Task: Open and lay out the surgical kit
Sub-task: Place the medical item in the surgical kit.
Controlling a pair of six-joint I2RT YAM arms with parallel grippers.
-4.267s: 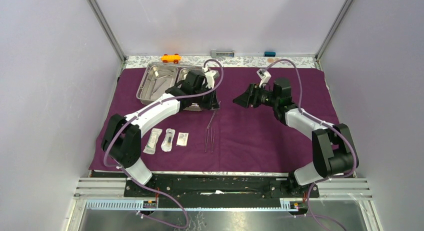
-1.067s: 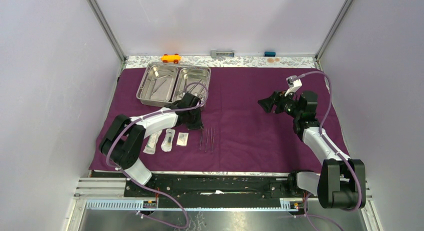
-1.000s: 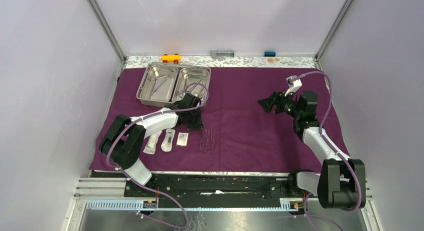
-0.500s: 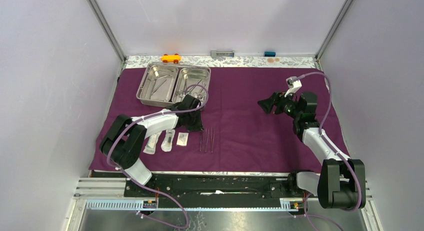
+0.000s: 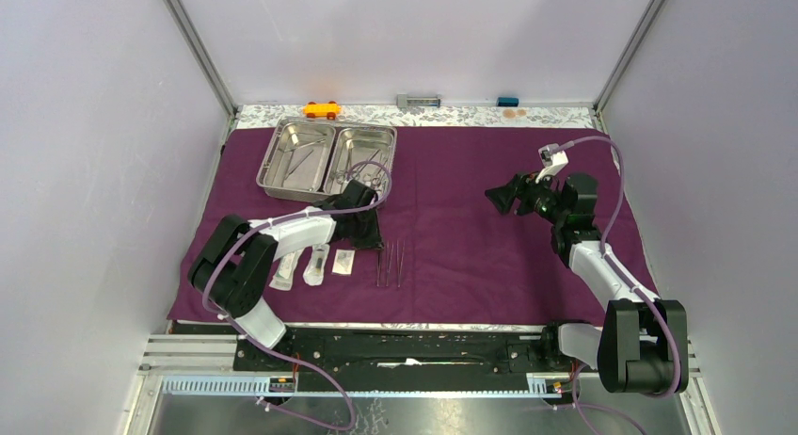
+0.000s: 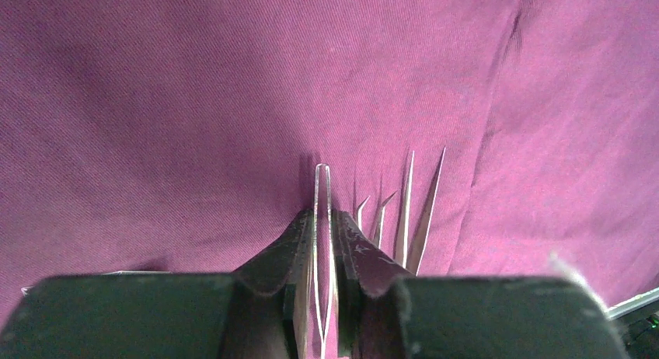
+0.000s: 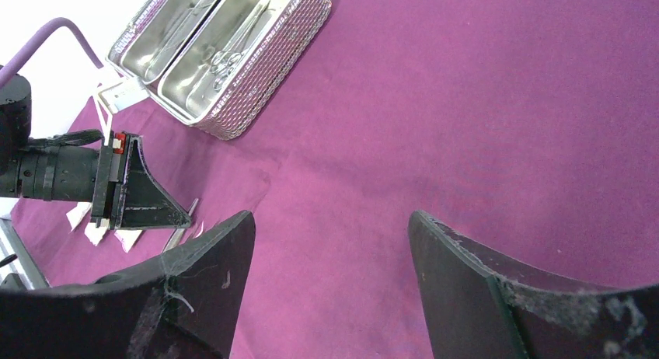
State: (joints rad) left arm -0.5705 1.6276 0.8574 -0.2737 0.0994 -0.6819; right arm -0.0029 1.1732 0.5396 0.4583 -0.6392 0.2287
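Spread under everything: dark purple cloth wrap [image 5: 470,256]. On its far left part, shiny two-compartment rectangular steel tray [image 5: 266,167], with ring-handled forceps [image 7: 225,60] in the right compartment. Just in front of that compartment, left gripper [image 6: 322,219], fingers pinched on one pair of thin steel tweezers [image 6: 322,189], low over the cloth; contact unclear. Just beyond, away from the tray, two more tweezers [image 5: 399,264] lying flat. In front of the tray's left compartment, three small sealed packets [image 5: 317,263] in a row. Well right of the tray, right gripper [image 7: 330,223], fingers spread wide, holding nothing.

Packets [image 5: 315,264] lie left of tweezers [image 5: 393,264] on cloth [image 5: 480,256], tray [image 5: 270,164] behind them.
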